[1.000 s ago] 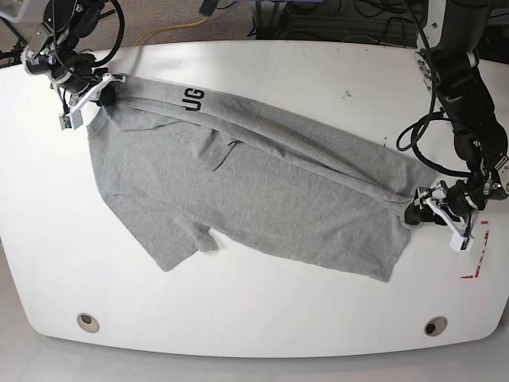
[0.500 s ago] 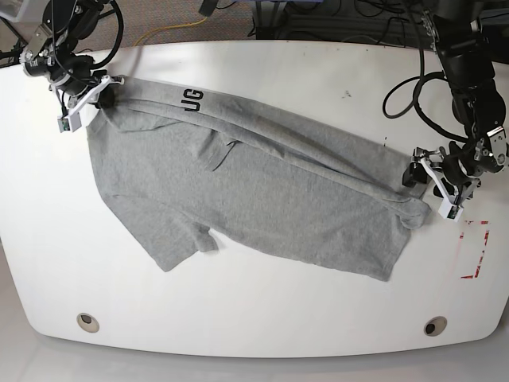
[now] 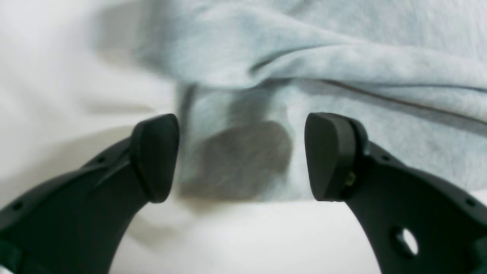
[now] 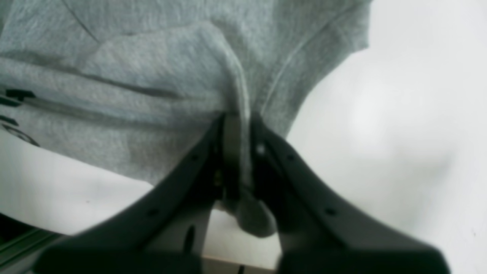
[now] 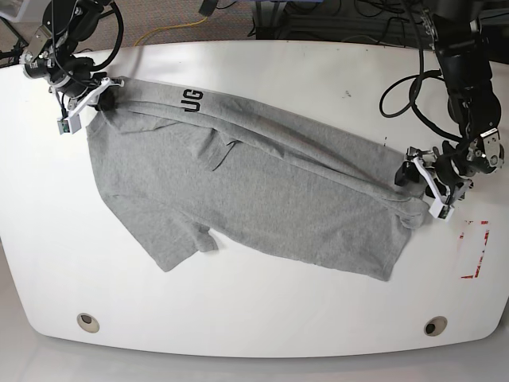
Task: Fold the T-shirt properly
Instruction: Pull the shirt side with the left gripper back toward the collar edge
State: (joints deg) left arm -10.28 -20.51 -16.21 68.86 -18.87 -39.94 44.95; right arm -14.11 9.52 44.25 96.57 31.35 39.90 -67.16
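The light grey T-shirt (image 5: pixel 262 191) lies spread diagonally across the white table (image 5: pixel 318 79), with black letters (image 5: pixel 192 101) near its far left corner. My right gripper (image 5: pixel 100 93) sits at that corner. In the right wrist view the right gripper (image 4: pixel 236 129) is shut on a raised fold of the T-shirt (image 4: pixel 133 57). My left gripper (image 5: pixel 421 185) hovers at the bunched right end of the shirt. In the left wrist view the left gripper (image 3: pixel 241 156) is open, and the T-shirt (image 3: pixel 304 57) lies folded beneath and beyond its fingertips, not pinched.
Red tape marks (image 5: pixel 475 251) lie on the table just right of the left gripper. Two round holes (image 5: pixel 88 322) (image 5: pixel 435 325) sit near the front edge. Cables (image 5: pixel 398 99) hang behind the arm on the right, and the floor lies beyond the back edge.
The left gripper, open throughout, moved back and inward from beside the shirt's right corner to above its bunched end. The right gripper kept its grip and shifted slightly forward.
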